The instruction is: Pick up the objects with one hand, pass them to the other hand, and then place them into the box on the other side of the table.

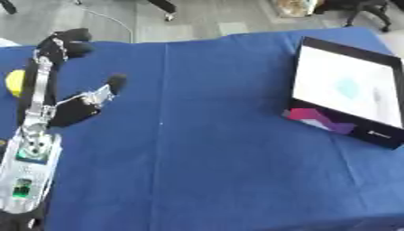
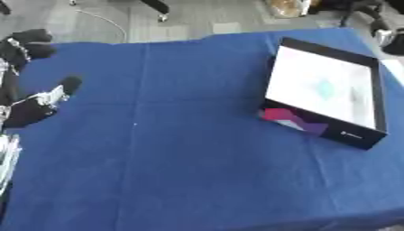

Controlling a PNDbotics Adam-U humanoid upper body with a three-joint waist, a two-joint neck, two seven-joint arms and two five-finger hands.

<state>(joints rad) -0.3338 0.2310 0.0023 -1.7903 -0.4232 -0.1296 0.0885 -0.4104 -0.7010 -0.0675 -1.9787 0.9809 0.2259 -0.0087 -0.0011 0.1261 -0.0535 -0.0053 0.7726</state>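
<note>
Up on the table's left side, the left hand (image 1: pixel 59 97) is raised above the blue cloth (image 1: pixel 205 135), fingers bent and thumb spread, holding nothing. Just behind its arm a yellow object (image 1: pixel 14 82) peeks out, seemingly resting on the cloth. Well apart to the right lies the black box (image 1: pixel 347 92), its white-lined inside tilted open.

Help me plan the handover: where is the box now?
The box sits on the blue table's right side, near the far edge, opposite the left hand.
</note>
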